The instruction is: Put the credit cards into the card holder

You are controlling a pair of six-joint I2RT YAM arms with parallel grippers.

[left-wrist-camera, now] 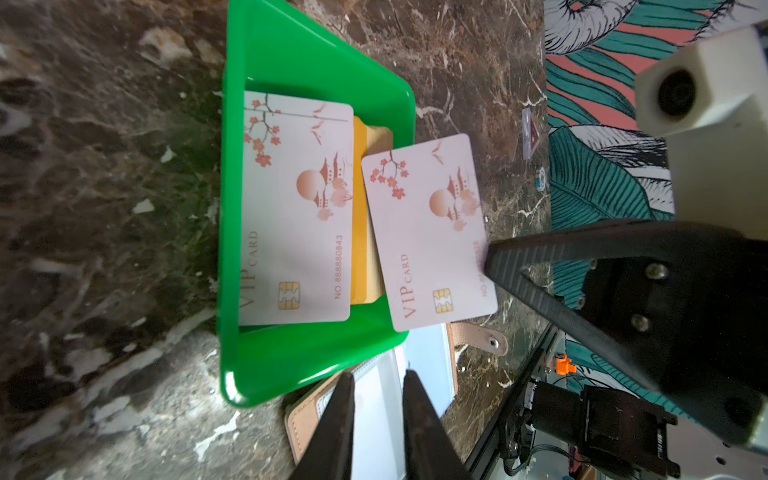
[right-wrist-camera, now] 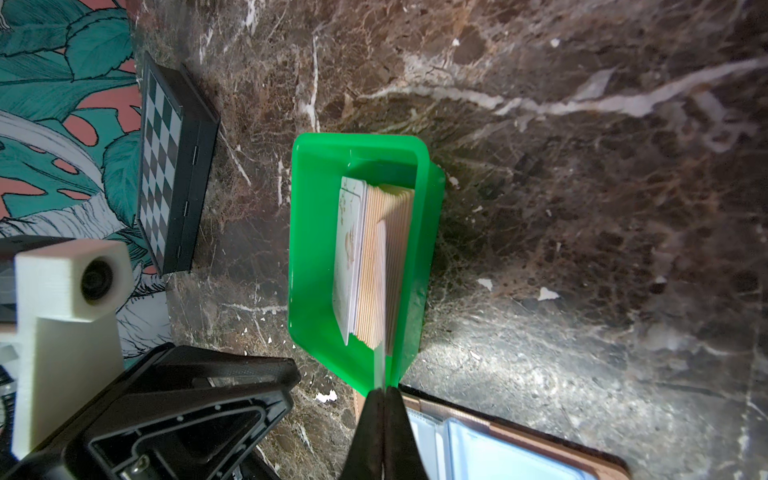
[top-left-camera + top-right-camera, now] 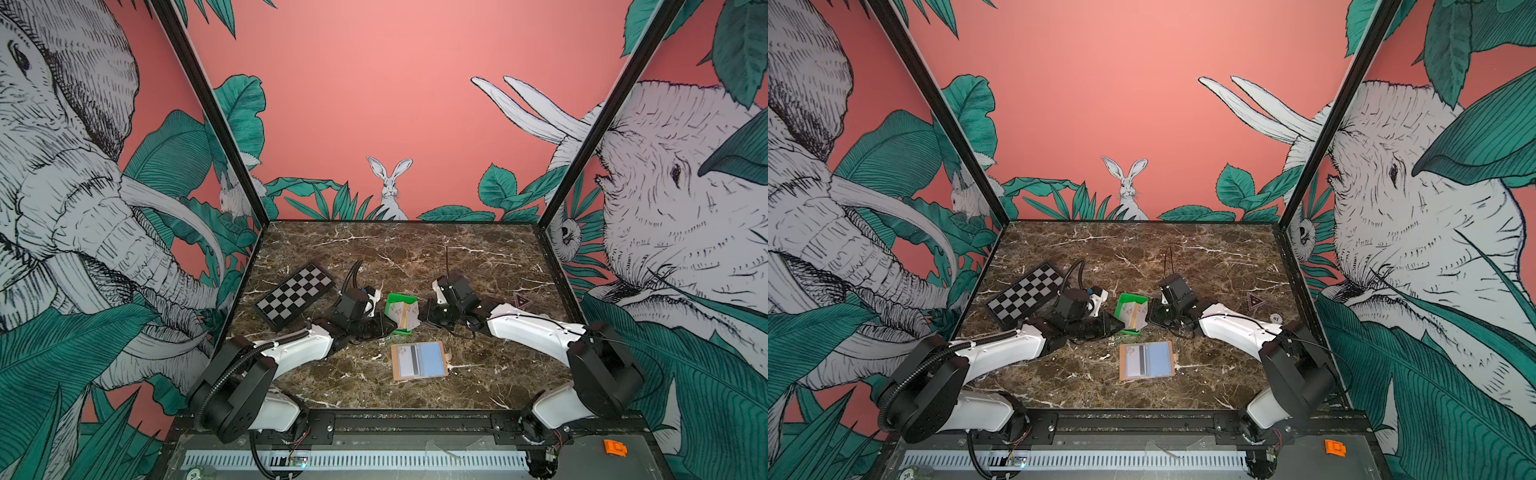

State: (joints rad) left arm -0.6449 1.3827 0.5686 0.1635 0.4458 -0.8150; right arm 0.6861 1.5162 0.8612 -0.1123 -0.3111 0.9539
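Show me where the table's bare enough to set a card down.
Bare marble table behind the green tray, and in front of the card holder. Crowded mid-table: both tools flank the tray; chessboard sits far left.

My two arms are built alike: white moulded link shells joined by chunky black joint housings. A ribbed black conduit loops along my left arm (image 3: 266,357); a thin black cable runs over my right arm (image 3: 540,328). Each wrist carries a cream, blocky printed camera mount (image 2: 70,282) with a round dark lens. My left gripper (image 1: 378,415) has slim, tapered black fingers. My right gripper (image 1: 490,257) shows ridged black fingers and silver screws in its black body.
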